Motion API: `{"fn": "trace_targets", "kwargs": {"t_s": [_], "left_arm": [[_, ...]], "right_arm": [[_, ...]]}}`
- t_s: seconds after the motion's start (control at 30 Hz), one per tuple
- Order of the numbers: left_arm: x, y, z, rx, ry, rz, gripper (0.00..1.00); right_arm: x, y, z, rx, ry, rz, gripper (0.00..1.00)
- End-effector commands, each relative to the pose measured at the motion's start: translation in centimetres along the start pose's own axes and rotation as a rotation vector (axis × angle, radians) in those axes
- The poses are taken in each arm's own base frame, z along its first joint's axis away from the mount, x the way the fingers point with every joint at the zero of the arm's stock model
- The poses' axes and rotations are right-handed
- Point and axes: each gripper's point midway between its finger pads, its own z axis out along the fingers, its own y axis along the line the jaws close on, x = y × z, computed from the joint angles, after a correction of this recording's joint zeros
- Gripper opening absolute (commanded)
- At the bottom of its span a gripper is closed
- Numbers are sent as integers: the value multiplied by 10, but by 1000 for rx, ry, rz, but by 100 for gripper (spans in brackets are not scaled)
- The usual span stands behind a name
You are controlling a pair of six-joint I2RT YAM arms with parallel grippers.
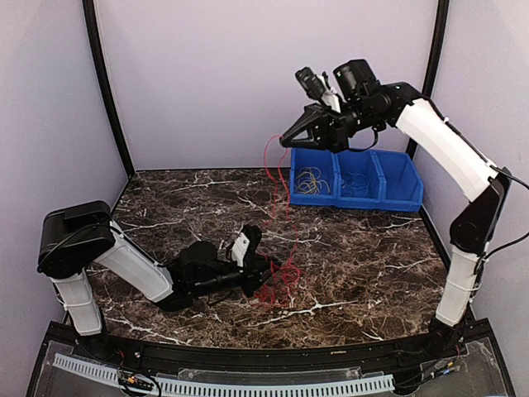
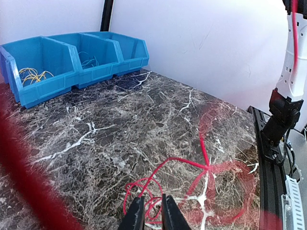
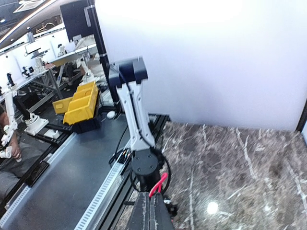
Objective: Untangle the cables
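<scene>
A red cable tangle lies on the marble table in front of my left gripper, which hovers low over the table. In the left wrist view my left gripper is nearly closed, with red cable loops between its fingertips. My right gripper is raised high near the bins and shut on a red cable strand that hangs down to the tangle. In the right wrist view my right gripper is shut, and a short red cable end sticks out of it.
Blue bins stand at the back right, with a yellow cable in the left compartment and a thin blue cable in the middle one. They also show in the left wrist view. The table's right edge rail is near.
</scene>
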Motion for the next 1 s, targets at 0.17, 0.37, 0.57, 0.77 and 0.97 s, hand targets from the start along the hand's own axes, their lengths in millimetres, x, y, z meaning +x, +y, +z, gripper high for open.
{"fn": "trace_targets", "kwargs": {"t_s": [0.17,0.37,0.57,0.77,0.97], "left_arm": [[16,7,-12,-41,36,-45,12],[36,12,-29,-70,102,-69,10],[34,24,-50,-154,125,-55,15],[-19,24,-58,-215,19,-27,48],[-84,19,-57,-270,-89,35,61]], "right_arm": [[-93,35,-67,75,-144,-216,0],[-99,42,-92,170,-143,-246,0],[-82,33,-95,211,-137,-192,0],[-61,14,-92,248,-137,-121,0],[-35,4,-84,262,-125,-67,0]]}}
